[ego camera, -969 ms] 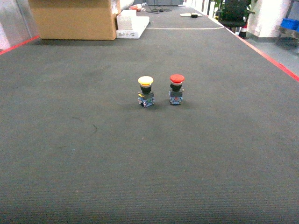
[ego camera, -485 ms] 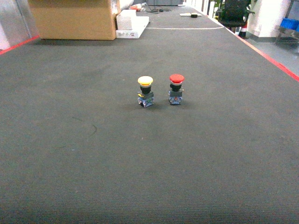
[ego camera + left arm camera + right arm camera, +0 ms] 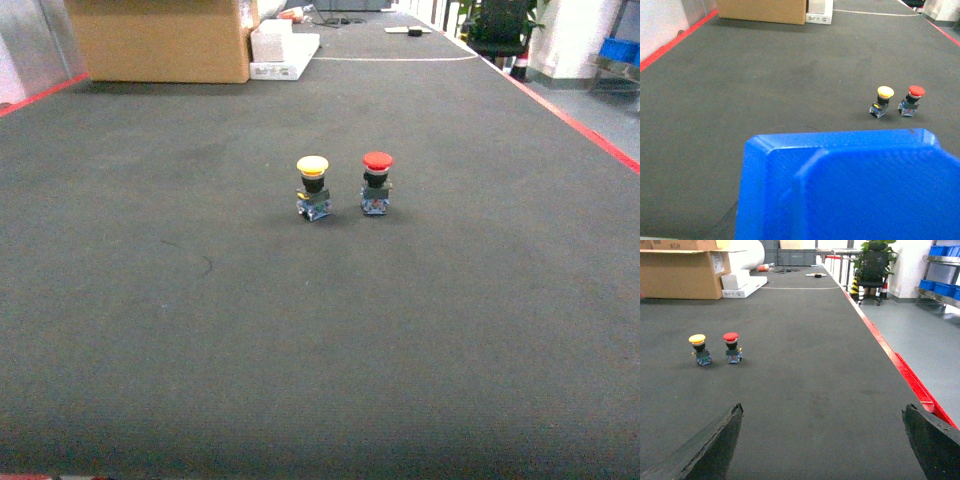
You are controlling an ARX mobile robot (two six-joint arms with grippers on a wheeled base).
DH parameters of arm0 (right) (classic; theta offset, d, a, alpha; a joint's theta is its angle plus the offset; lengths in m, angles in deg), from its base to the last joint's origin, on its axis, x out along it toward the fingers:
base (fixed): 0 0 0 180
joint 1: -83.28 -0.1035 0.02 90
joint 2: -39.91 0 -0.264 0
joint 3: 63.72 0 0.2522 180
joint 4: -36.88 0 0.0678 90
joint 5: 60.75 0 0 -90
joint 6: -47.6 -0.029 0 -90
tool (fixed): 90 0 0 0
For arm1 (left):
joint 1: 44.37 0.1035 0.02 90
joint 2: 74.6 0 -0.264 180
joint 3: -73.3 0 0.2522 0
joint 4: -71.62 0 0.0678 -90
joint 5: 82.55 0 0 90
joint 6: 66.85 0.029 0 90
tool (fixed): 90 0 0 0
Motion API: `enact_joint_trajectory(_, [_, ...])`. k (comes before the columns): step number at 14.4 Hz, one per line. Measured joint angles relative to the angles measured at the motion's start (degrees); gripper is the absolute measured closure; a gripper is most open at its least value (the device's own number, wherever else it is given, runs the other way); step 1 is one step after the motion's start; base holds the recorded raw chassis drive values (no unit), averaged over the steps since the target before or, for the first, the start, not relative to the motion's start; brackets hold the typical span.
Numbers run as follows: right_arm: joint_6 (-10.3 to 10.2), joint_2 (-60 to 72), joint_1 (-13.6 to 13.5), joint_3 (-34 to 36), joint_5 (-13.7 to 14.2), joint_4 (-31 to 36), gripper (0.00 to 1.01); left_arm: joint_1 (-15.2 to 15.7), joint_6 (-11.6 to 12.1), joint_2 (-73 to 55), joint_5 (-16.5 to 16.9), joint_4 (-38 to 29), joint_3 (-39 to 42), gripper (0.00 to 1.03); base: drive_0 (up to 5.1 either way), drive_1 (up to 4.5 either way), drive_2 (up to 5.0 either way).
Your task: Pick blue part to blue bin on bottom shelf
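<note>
**Two push buttons on the dark mat, blue shape close under the left wrist**

Dark grey matting (image 3: 150,330) covers the table, edged by a red line. Near its middle stands a yellow-capped button (image 3: 313,187), with a red-capped button (image 3: 376,183) just beside it. Well behind the yellow-capped button sits a cardboard box (image 3: 160,40). A large blue shape (image 3: 845,187) fills the left wrist view's foreground; the left gripper most likely grasps it. The right gripper (image 3: 822,440) is spread wide, empty.

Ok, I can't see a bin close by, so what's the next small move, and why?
Probably turn the base toward the shelf. The blue part fills the left wrist view above the mat, seemingly already carried, and a shelf with bins shows off to the right, past a yellow button and a red button.
</note>
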Motion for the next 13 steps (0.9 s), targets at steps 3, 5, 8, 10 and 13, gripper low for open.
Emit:
enact_joint_trajectory(3, [0.0, 0.0, 0.0, 0.0, 0.0, 0.0, 0.03, 0.0, 0.0, 0.9, 0.0, -0.5, 0.0, 0.59, 0.0, -1.23, 1.3])
enact_joint_trajectory(5, [0.0, 0.0, 0.0, 0.0, 0.0, 0.3, 0.03, 0.0, 0.0, 0.4, 0.0, 0.2, 0.0, 0.59, 0.0, -1.23, 1.3])
enact_joint_trajectory(8, [0.0, 0.0, 0.0, 0.0, 0.0, 0.0, 0.03, 0.1, -0.1, 0.3, -0.1, 0.1, 0.0, 0.59, 0.0, -1.23, 1.3])
enact_joint_trajectory(10, [0.0, 0.0, 0.0, 0.0, 0.0, 0.0, 0.03, 0.1, -0.2, 0.3, -0.1, 0.0, 0.0, 0.59, 0.0, -1.23, 1.3])
enact_joint_trajectory(13, [0.0, 0.0, 0.0, 0.0, 0.0, 0.0, 0.03, 0.1, -0.2, 0.3, -0.1, 0.0, 0.0, 0.59, -1.1, -1.50, -0.7])
